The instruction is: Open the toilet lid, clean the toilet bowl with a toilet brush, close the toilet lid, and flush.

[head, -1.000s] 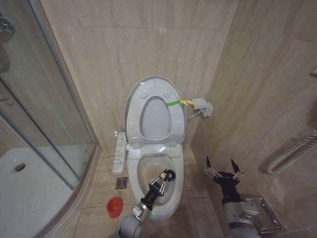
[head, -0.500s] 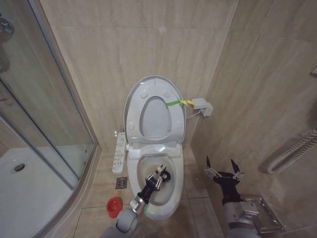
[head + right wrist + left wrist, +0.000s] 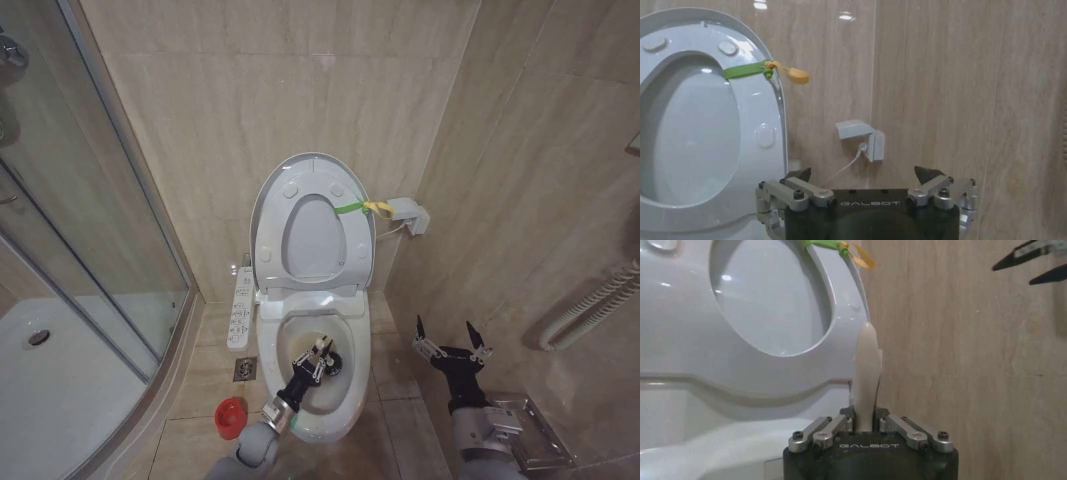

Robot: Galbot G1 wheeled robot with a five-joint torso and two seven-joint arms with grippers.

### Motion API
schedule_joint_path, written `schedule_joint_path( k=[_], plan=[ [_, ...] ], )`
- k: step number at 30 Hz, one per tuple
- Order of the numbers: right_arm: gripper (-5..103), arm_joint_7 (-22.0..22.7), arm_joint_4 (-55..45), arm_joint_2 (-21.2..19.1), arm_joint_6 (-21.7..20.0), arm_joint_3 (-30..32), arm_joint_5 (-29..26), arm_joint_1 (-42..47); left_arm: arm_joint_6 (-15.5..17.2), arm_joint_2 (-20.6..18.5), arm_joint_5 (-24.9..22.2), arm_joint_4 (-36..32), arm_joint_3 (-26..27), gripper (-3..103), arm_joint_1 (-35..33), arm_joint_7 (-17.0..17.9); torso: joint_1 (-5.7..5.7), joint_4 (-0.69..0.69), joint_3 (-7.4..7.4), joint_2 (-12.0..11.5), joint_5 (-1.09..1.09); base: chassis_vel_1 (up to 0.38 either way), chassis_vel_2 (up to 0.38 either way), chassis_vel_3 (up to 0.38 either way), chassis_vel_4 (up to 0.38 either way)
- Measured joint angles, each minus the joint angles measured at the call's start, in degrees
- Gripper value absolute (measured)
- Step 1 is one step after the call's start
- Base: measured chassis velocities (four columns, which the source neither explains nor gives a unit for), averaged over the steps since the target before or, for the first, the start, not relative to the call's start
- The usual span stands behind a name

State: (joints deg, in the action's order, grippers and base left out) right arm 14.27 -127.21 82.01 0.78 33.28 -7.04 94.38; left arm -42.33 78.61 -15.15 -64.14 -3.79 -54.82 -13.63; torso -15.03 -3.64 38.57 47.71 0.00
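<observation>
Brush held over open bowl.

A round red cup base (image 3: 231,415) is seen on the floor tiles, left. The left gripper (image 3: 318,357), clamped on the thin white toilet brush (image 3: 865,375), is positioned inside the glossy oval toilet bowl (image 3: 352,345), below the raised toilet lid (image 3: 268,205). The right gripper (image 3: 452,343) is held spread, right.

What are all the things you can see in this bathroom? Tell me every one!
Glossy white oval toilet lid: one, raised against the wall, green-and-yellow strap at its edge.
White ring seat: one, raised against the lid.
White ceramic toilet bowl: one, brownish stain inside.
White button panel: one, beside the bowl.
White-handled toilet brush: one, held over the bowl.
Red cup-like base: one, on the floor.
White wall box: one, beside the lid.
Glass shower door: one, far left.
Left gripper: black, in the bowl, shut on the brush.
Right gripper: black, open, near the right wall.
</observation>
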Motion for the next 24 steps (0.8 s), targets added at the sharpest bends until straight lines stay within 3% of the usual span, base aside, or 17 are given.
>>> schedule_joint_path(
  k=[8,15,24],
  plan=[
    [100,0.00,0.00,0.00,0.00,0.00,0.00,0.00,2.15,-0.66,-2.14,-6.80,-2.20,17,1.61,0.70,0.00,-0.01,-0.01,0.00,0.01,0.000,0.000,0.000,0.000],
    [100,0.00,0.00,0.00,0.00,0.00,0.00,0.00,2.35,0.32,-3.66,-3.71,-3.42,17,1.68,0.47,0.00,0.00,0.00,0.00,0.00,0.000,0.000,0.000,0.000],
    [100,0.00,0.00,0.00,0.00,0.00,0.00,0.00,3.71,-1.29,-4.78,-2.60,-3.17,17,2.06,-0.37,0.01,0.00,0.00,0.00,0.00,0.000,0.000,0.000,0.000]
  ],
)
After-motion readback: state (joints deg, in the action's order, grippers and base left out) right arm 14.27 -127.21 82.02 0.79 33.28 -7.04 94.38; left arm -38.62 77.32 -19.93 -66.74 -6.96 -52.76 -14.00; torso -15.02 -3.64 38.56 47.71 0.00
